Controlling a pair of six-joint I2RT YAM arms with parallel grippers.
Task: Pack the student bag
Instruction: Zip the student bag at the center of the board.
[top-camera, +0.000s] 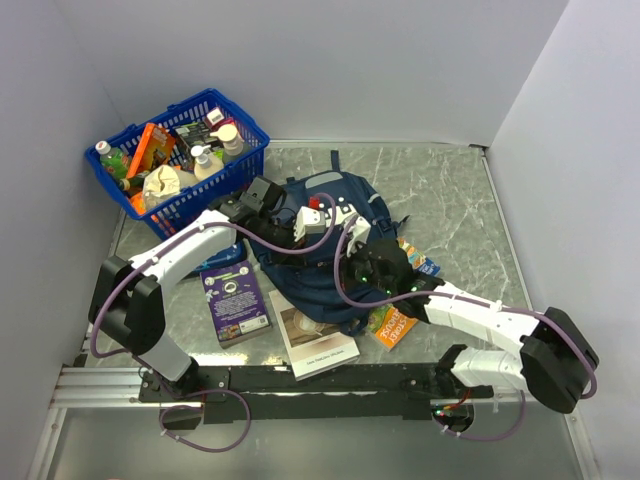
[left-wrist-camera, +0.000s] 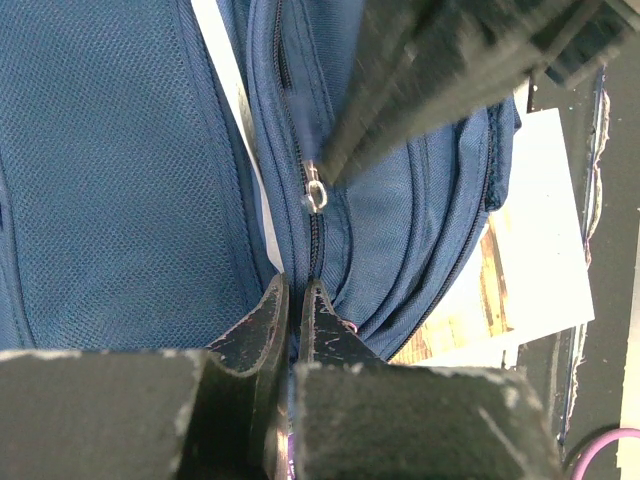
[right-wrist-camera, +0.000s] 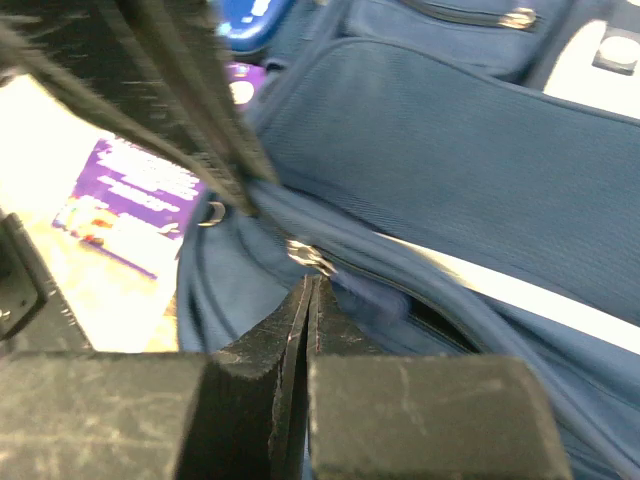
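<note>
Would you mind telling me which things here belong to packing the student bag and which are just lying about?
Job: student bag; left gripper and right gripper, both shut at its zip; likely the purple book, white book, orange book.
Lying about, seemingly: blue basket of bottles and packets.

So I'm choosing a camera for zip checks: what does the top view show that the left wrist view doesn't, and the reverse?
Only the top view: the basket and the purple book. Only the left wrist view: the zip pull close up, with the left gripper shut near it along the zip line. Both: the bag and the white book by it.
</note>
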